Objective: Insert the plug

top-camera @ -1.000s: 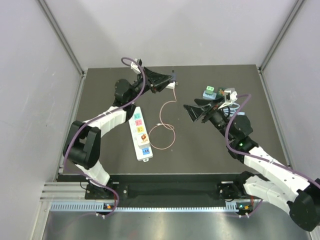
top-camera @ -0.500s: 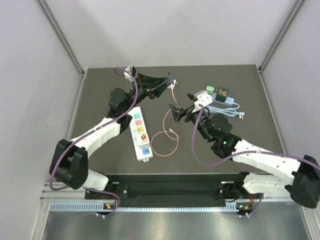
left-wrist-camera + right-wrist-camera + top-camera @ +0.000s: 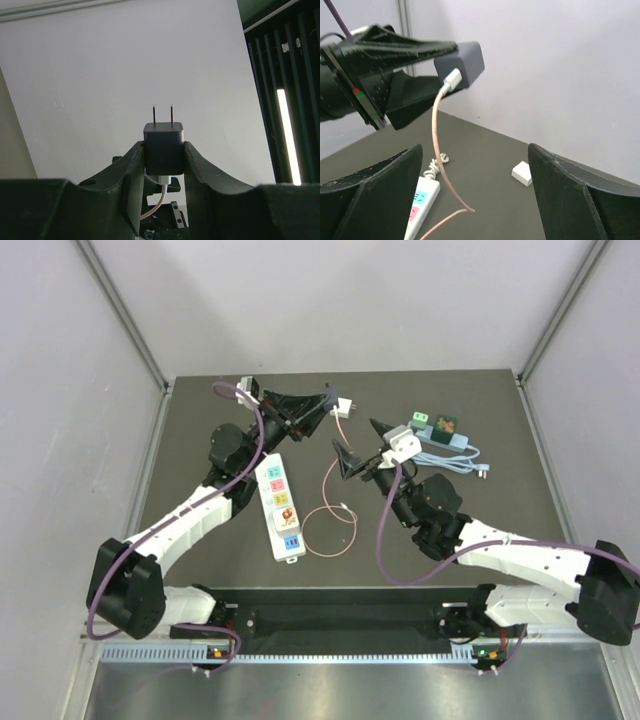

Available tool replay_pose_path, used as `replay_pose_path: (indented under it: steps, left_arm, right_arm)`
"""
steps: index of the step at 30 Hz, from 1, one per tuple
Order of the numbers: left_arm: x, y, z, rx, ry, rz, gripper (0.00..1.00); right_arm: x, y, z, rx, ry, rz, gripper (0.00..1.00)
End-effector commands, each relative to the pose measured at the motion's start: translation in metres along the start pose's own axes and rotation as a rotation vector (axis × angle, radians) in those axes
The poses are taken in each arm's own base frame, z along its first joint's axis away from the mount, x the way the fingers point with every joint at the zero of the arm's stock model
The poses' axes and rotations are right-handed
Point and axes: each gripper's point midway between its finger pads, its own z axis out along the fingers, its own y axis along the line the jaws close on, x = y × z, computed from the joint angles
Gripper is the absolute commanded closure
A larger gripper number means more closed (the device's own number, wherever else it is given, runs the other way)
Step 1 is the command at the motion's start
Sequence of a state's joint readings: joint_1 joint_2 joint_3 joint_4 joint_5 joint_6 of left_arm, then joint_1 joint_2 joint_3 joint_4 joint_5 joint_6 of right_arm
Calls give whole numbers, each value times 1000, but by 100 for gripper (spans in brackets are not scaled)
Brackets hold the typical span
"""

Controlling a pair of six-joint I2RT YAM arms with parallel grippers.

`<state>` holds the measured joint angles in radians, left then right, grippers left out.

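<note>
1. I can read no brand or writing anywhere. The power strip (image 3: 278, 505) lies flat on the worktop (image 3: 530, 420), left of centre. It is white, with green, yellow, orange and blue socket panels, and the print on them is too small to make out.
2. The left pincer (image 3: 164, 159) is clenched on the charger plug (image 3: 164, 142). The plug's two prongs point away from the fingers. It is held in the air over the far part of the worktop, beyond the far end of the power strip and not touching it.
3. A white USB connector (image 3: 452, 79) sits in the plug's back. From it a pink cable (image 3: 330, 525) hangs down to a loose loop on the worktop, just right of the power strip.
4. The right pincer (image 3: 475, 150) is released, with its jaws wide apart and nothing between them. It is raised near the plug and facing it.
5. The plug's body looks black against the bright wall in the left wrist view and grey in the right wrist view. Its lower half is held between the fingers.
6. From above, a white piece (image 3: 343, 407) shows just off the left pincer's tip. I cannot tell whether it is the plug or the small white block (image 3: 522, 173) lying on the worktop.
7. At the far right are a green block (image 3: 418, 419), a dark item beside it and a pale blue cable (image 3: 462, 458). They are too small to name further.
</note>
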<state>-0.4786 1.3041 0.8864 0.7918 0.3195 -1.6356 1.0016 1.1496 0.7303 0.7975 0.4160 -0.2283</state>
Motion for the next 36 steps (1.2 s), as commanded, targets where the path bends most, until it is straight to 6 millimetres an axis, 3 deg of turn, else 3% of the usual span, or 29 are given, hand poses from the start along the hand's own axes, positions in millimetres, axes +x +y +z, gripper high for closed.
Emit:
replay_pose_path:
  steps: [1, 9, 20, 28, 34, 35, 36]
  left_arm:
    - [0, -14, -5, 46, -12, 29, 100]
    - [0, -14, -10, 65, -20, -3, 100]
    - [5, -26, -18, 82, -12, -23, 100]
    - [5, -20, -29, 43, -29, -36, 100]
    - [4, -22, -33, 40, -45, -36, 100]
    - [5, -22, -33, 41, -43, -37, 100]
    - [5, -22, -34, 41, -41, -41, 100]
  right_arm:
    - [-60, 2, 4, -15, -156, 56, 15]
    - [-67, 11, 15, -46, -164, 31, 15]
    - [-47, 28, 48, -32, -92, -91, 14]
    - [-35, 36, 57, 27, -67, -199, 19]
    - [-34, 39, 61, 65, -75, -227, 29]
    - [-35, 38, 62, 70, -76, -229, 34]
    - [-35, 41, 62, 62, -75, -233, 51]
